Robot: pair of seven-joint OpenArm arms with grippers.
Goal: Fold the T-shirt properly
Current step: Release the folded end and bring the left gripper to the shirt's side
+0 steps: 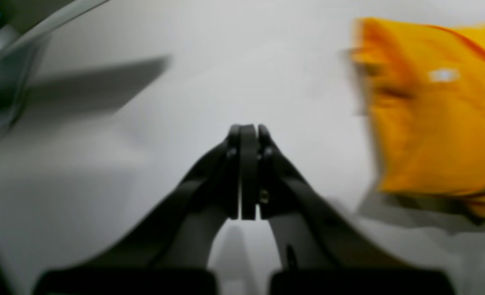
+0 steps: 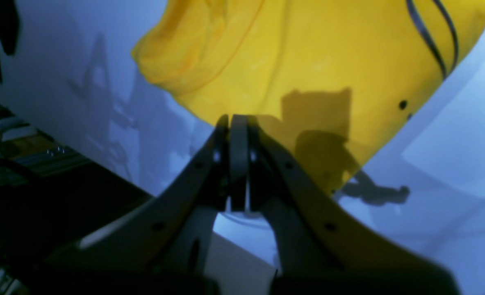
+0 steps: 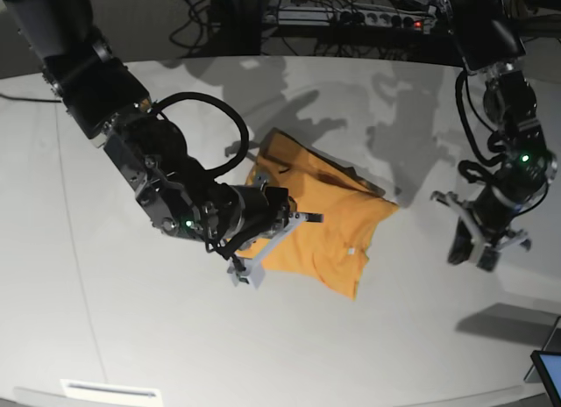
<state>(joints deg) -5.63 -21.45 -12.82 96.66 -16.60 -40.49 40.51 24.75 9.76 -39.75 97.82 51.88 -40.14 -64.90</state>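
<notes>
The T-shirt (image 3: 337, 236) is orange-yellow and lies partly folded in the middle of the white table (image 3: 131, 319). A small white tag (image 3: 350, 251) shows on it. My right gripper (image 3: 308, 218) is shut and hovers over the shirt's left part. In the right wrist view its tips (image 2: 236, 119) are over the shirt's edge (image 2: 308, 53), with dark line marks (image 2: 435, 37) at the upper right. My left gripper (image 3: 469, 252) is shut and empty, apart from the shirt on its right. In the left wrist view its tips (image 1: 248, 130) are over bare table, with the shirt (image 1: 439, 123) and tag (image 1: 443, 75) to the right.
A power strip and cables (image 3: 368, 19) lie behind the table. A screen corner (image 3: 548, 367) stands at the front right, and a blurred stand (image 1: 4, 82) shows in the left wrist view. A white label (image 3: 110, 391) sits at the table's front edge.
</notes>
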